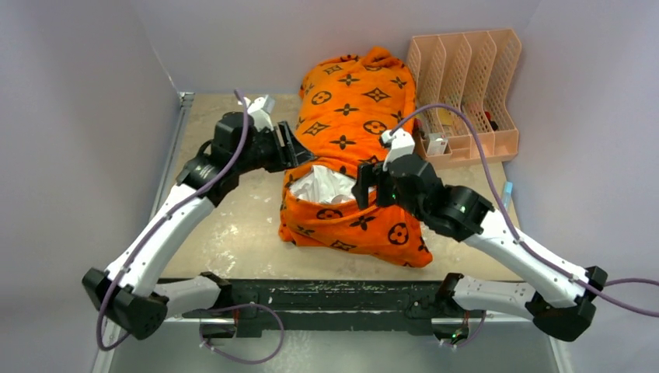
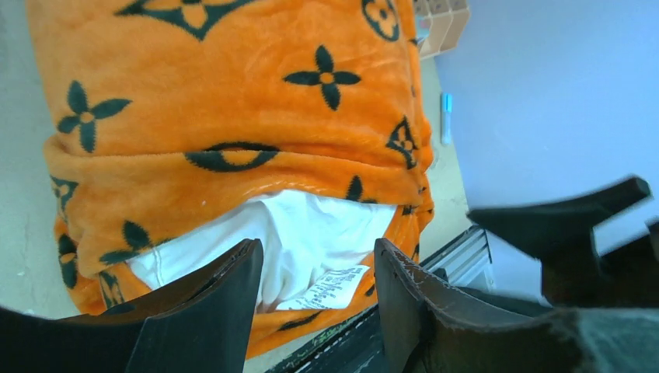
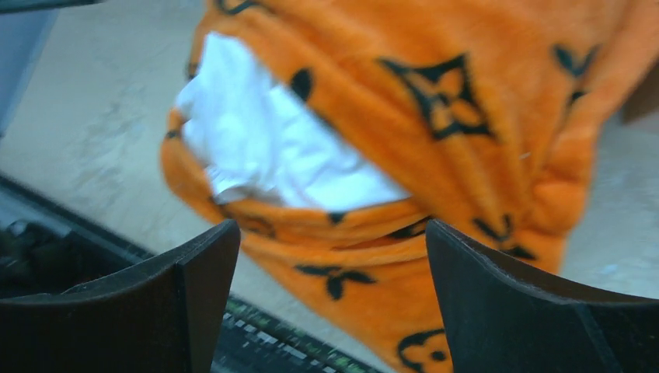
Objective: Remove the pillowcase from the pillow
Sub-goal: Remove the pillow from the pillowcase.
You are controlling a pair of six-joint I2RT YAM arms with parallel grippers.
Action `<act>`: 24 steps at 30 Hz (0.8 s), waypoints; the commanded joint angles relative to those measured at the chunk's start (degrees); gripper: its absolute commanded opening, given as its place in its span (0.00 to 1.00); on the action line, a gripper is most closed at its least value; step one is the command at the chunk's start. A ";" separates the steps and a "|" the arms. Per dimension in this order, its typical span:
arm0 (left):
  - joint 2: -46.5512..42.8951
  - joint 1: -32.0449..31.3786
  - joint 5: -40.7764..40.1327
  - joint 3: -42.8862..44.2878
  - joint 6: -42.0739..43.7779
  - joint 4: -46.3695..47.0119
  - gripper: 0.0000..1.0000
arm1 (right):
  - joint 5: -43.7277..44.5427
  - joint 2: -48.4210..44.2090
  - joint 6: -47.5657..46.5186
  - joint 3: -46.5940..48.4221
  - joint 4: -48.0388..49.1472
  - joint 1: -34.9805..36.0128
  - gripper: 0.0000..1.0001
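While the orange pillowcase (image 1: pixel 353 116) lies along the middle of the desk (image 1: pixel 233 225), its near end gapes and the white pillow (image 1: pixel 326 186) shows in the opening. The left fingers (image 2: pixel 210 311) stand partly apart and the right fingers (image 3: pixel 505 303) wide apart, one at each side of that opening, both holding nothing.

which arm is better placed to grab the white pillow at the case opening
Probably the right: the right fingers sit level with the pillowcase mouth, beside the exposed pillow, wide apart and empty. The left fingers, also open, sit at the case's side, behind the mouth.
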 commanded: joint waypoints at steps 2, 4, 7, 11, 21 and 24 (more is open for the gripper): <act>-4.41 -3.02 -5.25 -1.73 1.22 -1.88 0.54 | -6.62 6.75 -12.92 2.12 -1.94 -12.70 0.90; -4.46 -8.01 -8.87 -2.24 1.17 -3.10 0.54 | -7.81 9.50 -15.08 2.26 -0.20 -14.18 0.89; -5.50 -16.26 -12.74 -5.76 -0.54 1.09 0.54 | -14.55 14.72 -19.58 3.48 1.55 -15.02 0.81; -4.13 -26.40 -20.91 -8.80 2.74 6.37 0.54 | -10.29 19.87 -19.73 4.15 0.38 -15.16 0.63; 1.29 -37.03 -43.19 -8.09 4.33 10.72 0.56 | -25.68 14.84 -11.84 6.78 12.67 -16.20 0.00; -5.79 -36.96 -53.40 -10.34 -4.58 8.02 0.55 | -36.98 17.12 -3.20 9.58 23.63 -16.00 0.00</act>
